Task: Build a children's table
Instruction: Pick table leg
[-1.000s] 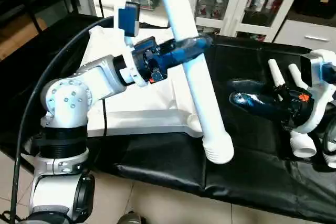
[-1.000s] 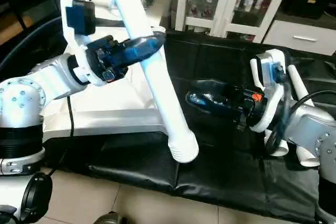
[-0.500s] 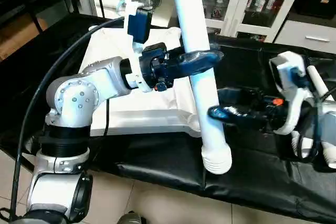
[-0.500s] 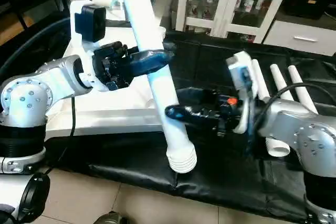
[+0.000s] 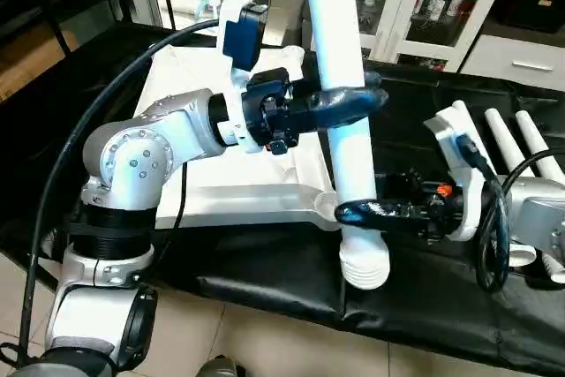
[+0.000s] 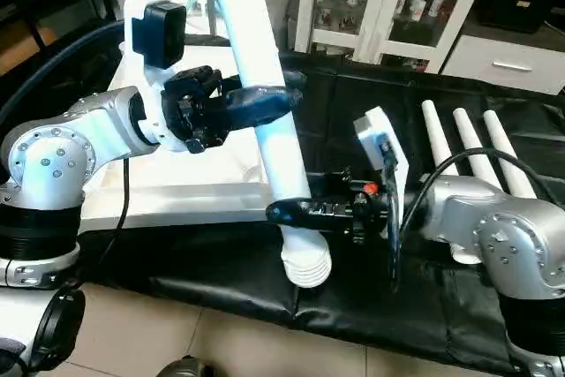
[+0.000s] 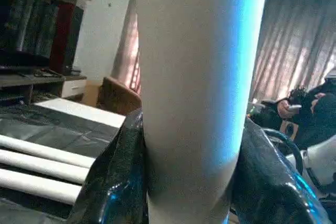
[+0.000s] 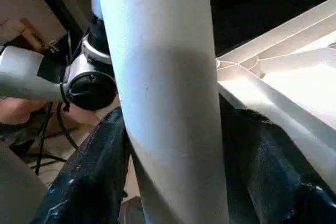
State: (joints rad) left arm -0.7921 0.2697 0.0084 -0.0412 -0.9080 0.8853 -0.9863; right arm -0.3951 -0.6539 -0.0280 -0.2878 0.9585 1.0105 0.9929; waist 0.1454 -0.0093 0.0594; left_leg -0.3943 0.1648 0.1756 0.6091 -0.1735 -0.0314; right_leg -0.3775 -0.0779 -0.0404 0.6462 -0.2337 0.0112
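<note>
Top (image 5: 238,192): white, underside up, flat on black mat; one leg (image 5: 340,86): white tube, near-upright, ribbed end down beside top's corner socket; three legs (image 6: 459,152) lying parallel, apart.

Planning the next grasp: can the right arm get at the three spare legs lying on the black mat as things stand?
Probably not yet: the right gripper straddles the held leg. The spare legs lie partly beneath that arm.
</note>
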